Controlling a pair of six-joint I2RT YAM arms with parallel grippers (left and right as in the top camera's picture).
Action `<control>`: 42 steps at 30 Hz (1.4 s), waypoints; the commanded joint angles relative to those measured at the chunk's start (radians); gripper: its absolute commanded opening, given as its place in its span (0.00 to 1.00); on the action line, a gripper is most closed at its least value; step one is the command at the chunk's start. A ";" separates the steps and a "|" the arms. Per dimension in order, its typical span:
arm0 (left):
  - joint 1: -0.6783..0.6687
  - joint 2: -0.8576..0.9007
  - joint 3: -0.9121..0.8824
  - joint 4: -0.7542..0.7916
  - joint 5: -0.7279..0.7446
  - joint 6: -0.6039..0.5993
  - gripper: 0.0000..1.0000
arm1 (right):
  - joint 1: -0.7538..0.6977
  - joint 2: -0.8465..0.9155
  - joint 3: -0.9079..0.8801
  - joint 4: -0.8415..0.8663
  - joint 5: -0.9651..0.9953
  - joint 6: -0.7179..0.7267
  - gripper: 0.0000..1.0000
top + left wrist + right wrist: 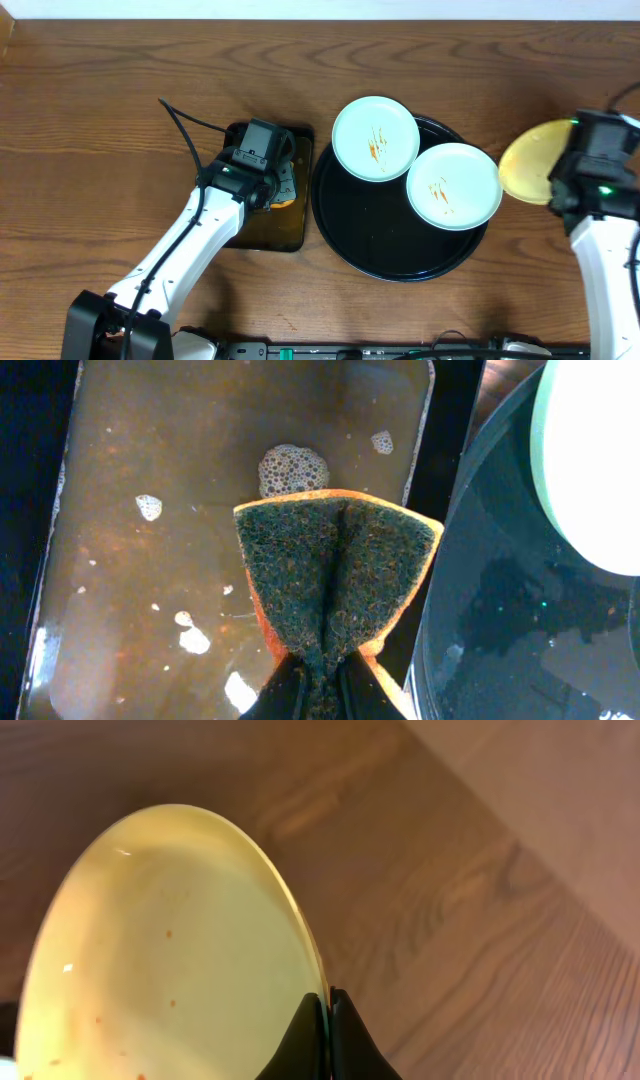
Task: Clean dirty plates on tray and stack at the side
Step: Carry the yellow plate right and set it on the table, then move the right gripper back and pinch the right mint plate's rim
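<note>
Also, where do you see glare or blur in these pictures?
Left wrist: the sponge is sharp, the pale plate at the right edge is washed out. Right wrist: the yellow plate is soft, with small glints. Overhead: evenly lit and sharp, except for the blurred right gripper.

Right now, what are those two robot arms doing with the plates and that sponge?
They are washing dishes. The left gripper pinches a sponge over the small tray of soapy brown water. The right gripper grips the yellow plate by its rim, out over the wooden table beside the round black tray; it shows only tiny specks. The far mint plate and the near mint plate lie on that tray, both smeared with orange sauce.
</note>
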 commanded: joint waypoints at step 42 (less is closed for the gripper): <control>0.004 -0.019 -0.003 -0.010 -0.012 0.017 0.09 | -0.068 0.258 -0.107 -0.043 -0.791 -0.089 0.46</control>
